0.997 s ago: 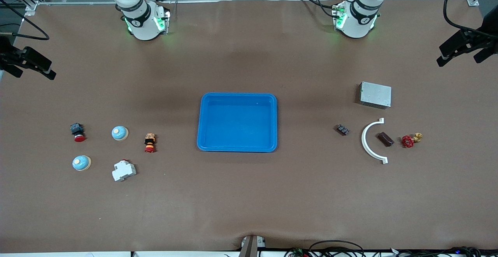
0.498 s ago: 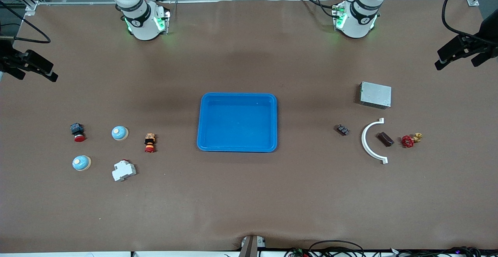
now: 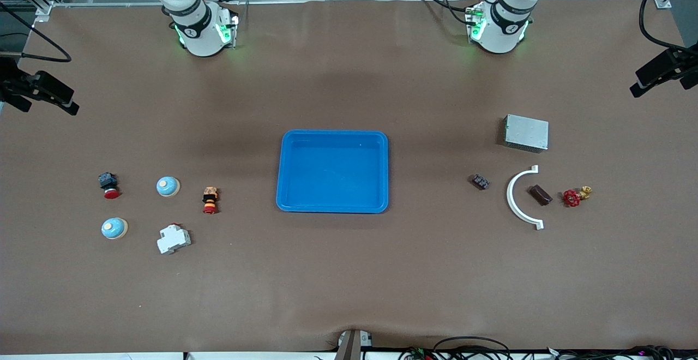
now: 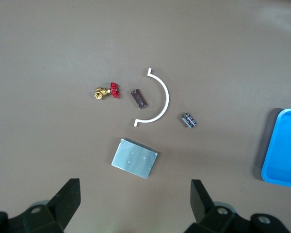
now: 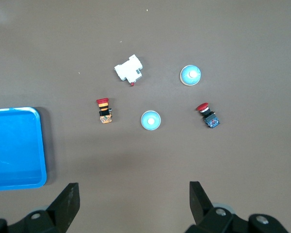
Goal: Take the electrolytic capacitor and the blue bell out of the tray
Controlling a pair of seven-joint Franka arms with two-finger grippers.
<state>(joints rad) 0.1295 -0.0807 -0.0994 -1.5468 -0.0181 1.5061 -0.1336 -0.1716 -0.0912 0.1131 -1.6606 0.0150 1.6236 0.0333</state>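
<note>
Two light-blue dome bells lie toward the right arm's end: one (image 3: 167,186) (image 5: 150,120) and one nearer the front camera (image 3: 114,228) (image 5: 190,75). Toward the left arm's end lie a dark brown block (image 3: 540,195) (image 4: 139,98) inside a white arc, and a small dark part with grey cylinders (image 3: 480,181) (image 4: 188,120); I cannot tell which is the capacitor. A blue tray (image 3: 334,132) sits mid-table. My left gripper (image 3: 657,88) (image 4: 134,189) is open and empty, high over the table's edge. My right gripper (image 3: 50,108) (image 5: 134,191) is open and empty, high over its end.
A grey metal box (image 3: 525,132), a white arc (image 3: 512,196) and a red-handled brass valve (image 3: 572,197) lie toward the left arm's end. Two red push buttons (image 3: 109,185) (image 3: 210,200) and a white breaker (image 3: 173,238) lie by the bells.
My left gripper has shifted outward toward the left arm's end of the table. My right gripper has barely moved. The objects have not moved.
</note>
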